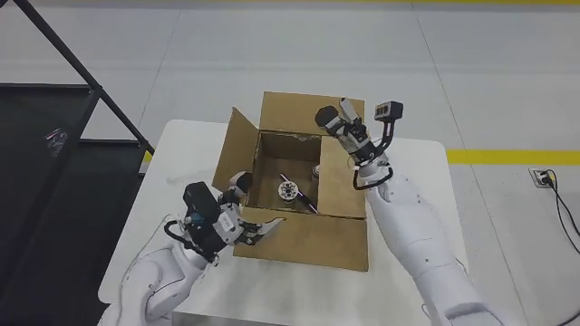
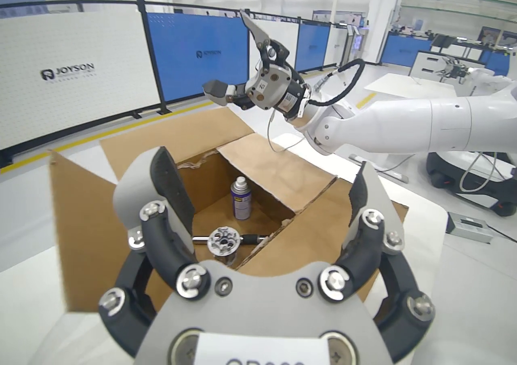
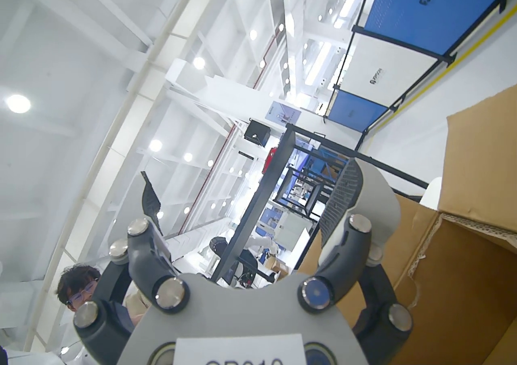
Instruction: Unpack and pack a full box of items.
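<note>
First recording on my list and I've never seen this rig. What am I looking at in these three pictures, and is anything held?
It is a two-armed robot at a white table. One picture looks down from above the arms; the other two come from cameras on each wrist. On the table stands an open cardboard box; inside are an upright spray can and a round metal tool with a handle. The left end effector is by the box's near side, the right end effector raised above its far side. Both are open and hold nothing.
</note>
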